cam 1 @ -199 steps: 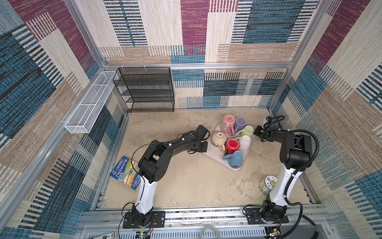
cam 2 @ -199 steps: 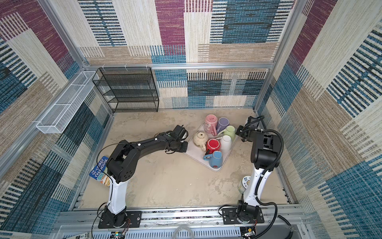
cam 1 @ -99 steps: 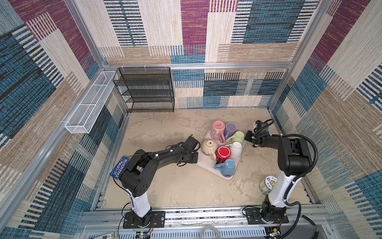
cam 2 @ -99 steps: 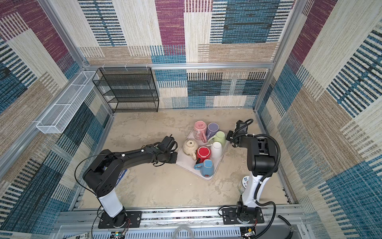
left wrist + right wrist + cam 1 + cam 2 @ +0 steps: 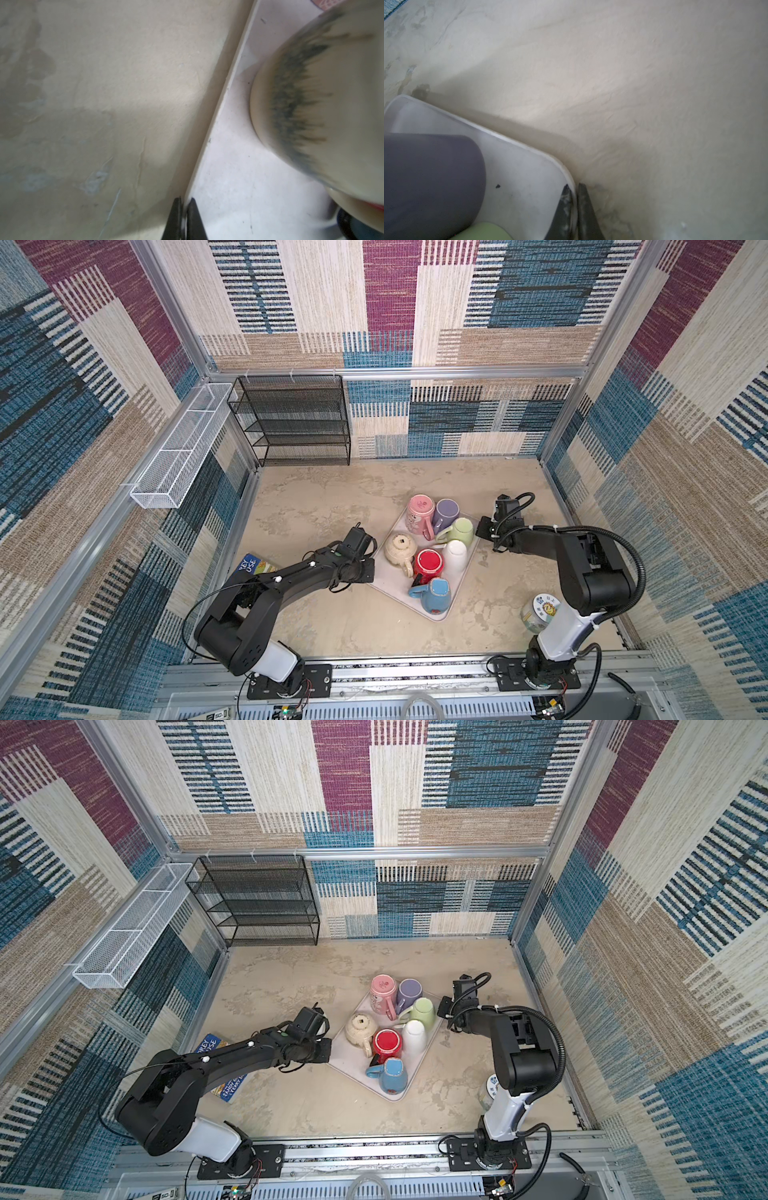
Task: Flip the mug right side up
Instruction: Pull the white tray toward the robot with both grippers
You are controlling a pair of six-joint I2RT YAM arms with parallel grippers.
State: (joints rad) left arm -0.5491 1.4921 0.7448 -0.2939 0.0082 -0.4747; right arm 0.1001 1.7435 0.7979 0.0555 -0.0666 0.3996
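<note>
Several mugs stand close together on a white tray (image 5: 388, 583): pink (image 5: 419, 512), purple (image 5: 446, 514), green (image 5: 461, 531), white (image 5: 455, 556), red (image 5: 430, 566), blue (image 5: 434, 595) and cream (image 5: 400, 549). Most look bottom up; I cannot tell which one the task means. My left gripper (image 5: 371, 568) (image 5: 184, 199) is shut on the tray's left rim (image 5: 228, 87), beside the cream mug (image 5: 322, 104). My right gripper (image 5: 480, 526) (image 5: 574, 186) is shut on the tray's right corner rim (image 5: 519, 145), near the purple mug (image 5: 429, 182).
A black wire rack (image 5: 297, 420) stands at the back left, with a white wire basket (image 5: 178, 448) on the left wall. A book (image 5: 253, 566) lies under the left arm. A small jar (image 5: 540, 612) stands by the right arm's base.
Both arms, still gripping the rim, have carried the tray with its mugs leftward and toward the front edge. The mugs kept their places on it.
</note>
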